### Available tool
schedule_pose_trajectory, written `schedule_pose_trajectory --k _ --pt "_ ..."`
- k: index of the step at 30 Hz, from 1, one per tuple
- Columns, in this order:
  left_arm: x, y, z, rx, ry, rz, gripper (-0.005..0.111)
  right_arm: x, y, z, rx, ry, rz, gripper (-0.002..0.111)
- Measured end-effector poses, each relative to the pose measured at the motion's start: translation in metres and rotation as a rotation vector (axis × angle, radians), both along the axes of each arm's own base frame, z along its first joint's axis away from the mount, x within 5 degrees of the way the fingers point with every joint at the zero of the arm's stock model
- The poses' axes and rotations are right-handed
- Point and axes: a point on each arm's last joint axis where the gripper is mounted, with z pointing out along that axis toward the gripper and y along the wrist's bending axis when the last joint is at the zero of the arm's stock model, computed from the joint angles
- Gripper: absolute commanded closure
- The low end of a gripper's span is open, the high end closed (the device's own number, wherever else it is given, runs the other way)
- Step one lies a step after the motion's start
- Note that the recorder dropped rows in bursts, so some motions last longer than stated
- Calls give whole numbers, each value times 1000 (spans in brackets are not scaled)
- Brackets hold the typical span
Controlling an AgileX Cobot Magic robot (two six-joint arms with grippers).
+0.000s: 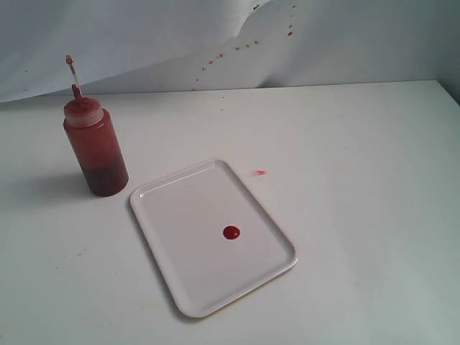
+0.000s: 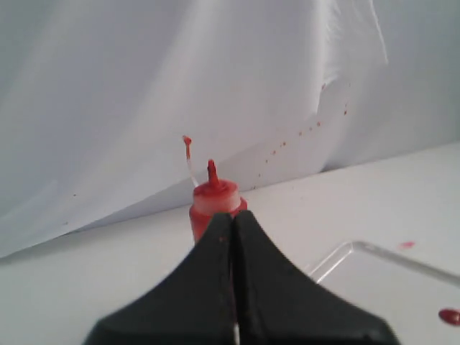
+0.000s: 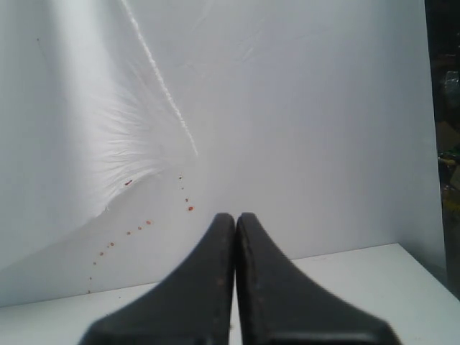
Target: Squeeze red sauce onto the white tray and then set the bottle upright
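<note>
Looks done: sauce (image 1: 231,232) sits mid frame on tray (image 1: 180,208), bottle (image 1: 97,151) upright upper left. L gripper (image 2: 232,237) & R gripper (image 3: 236,219) pinched together, empty. Stay clear of bottle.

A creased white sheet (image 1: 129,36) hangs behind the white table (image 1: 374,215), dotted with small red specks (image 1: 237,49) above the table's far edge.

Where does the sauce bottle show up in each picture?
Exterior view: the bottle stands upright left of the tray.
Left wrist view: just beyond the shut left gripper, whose tips partly hide it.
Right wrist view: not in it.
Shared landmark: the red specks on the white backdrop, in all three.
</note>
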Motion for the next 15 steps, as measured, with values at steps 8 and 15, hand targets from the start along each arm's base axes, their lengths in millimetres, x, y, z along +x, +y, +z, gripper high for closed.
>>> schedule_pose_trajectory --k 8,15 --pt "-1 0 -11 81 109 -7 107 0 0 0 0 0 0 108" --pt "-1 0 -11 78 110 -8 107 0 0 0 0 0 0 108"
